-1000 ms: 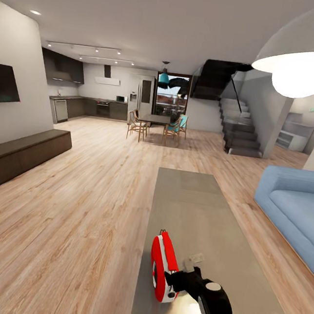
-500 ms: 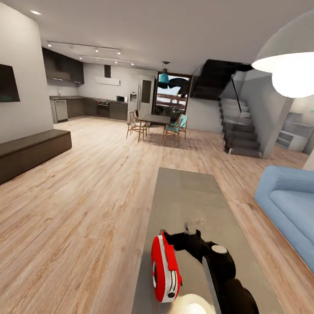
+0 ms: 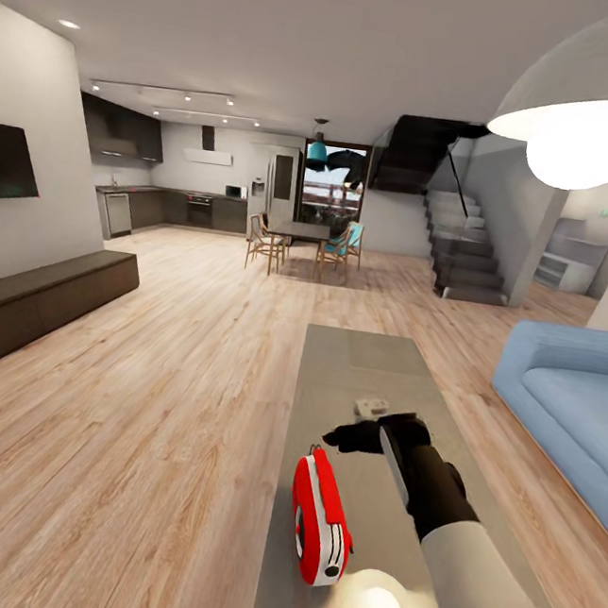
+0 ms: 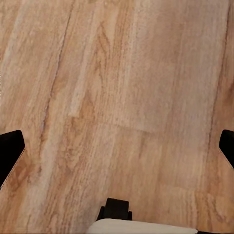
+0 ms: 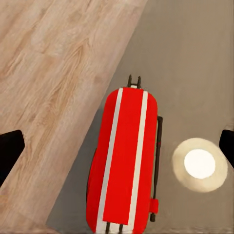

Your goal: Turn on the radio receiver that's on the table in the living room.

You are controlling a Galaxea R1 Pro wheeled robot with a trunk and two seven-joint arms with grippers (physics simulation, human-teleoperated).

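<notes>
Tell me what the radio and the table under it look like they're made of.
The radio receiver looks like glossy moulded plastic: a smooth rounded red shell with white stripes. The table has a smooth grey-beige top, possibly lacquer or polished stone; it mirrors the lamp as a bright spot.

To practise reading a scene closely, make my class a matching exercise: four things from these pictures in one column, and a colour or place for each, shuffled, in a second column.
Things:
1. radio receiver
2. sofa
3. TV
4. right gripper

Descriptions:
A. blue, standing on the floor beside the table
B. black, mounted on the white wall
C. red, standing on the table near its edge
D. held above the table, beyond the radio

Pairs: 1-C, 2-A, 3-B, 4-D
</notes>
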